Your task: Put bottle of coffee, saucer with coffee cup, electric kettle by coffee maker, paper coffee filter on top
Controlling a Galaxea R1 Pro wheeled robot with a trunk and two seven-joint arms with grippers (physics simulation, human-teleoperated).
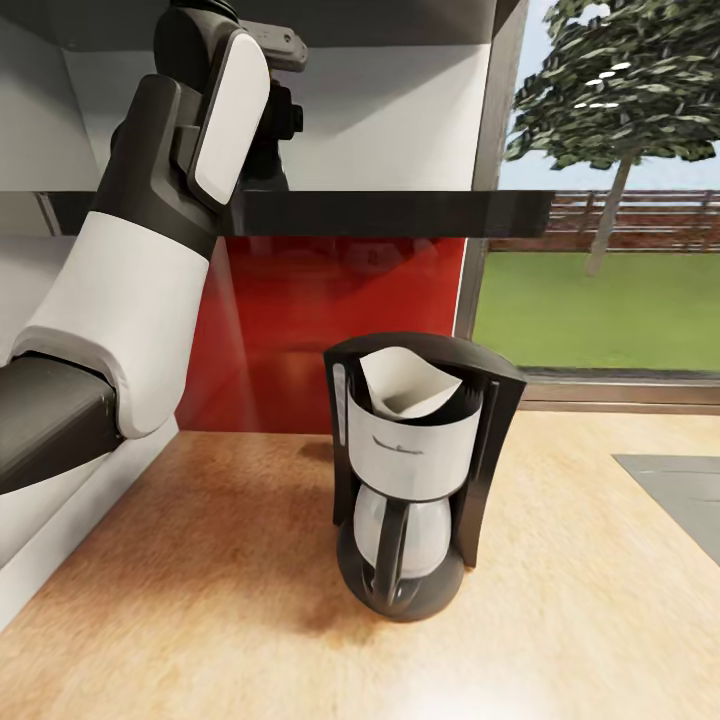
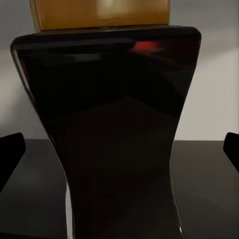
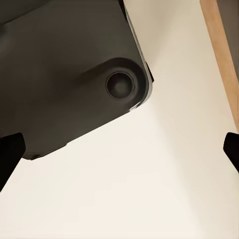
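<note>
We see the left gripper (image 2: 119, 149) wide open, fingertips flanking the bottle of coffee (image 2: 114, 134) on the dark kitchen shelf (image 2: 209, 199), nothing held. Off-centre closing could tip it off the shelf edge. Right gripper (image 3: 119, 149) spread, empty.

Glossy red backsplash (image 1: 330, 320) behind a warm wood-grain surface, beneath a dark shelf (image 1: 400, 212) set in a pale wall recess. To the right, a large window (image 1: 610, 200) looking onto green lawn, a leafy tree (image 1: 620, 90) and a brown fence (image 1: 640, 222) in daylight. Grey inset panel (image 1: 675, 495) at far right.
</note>
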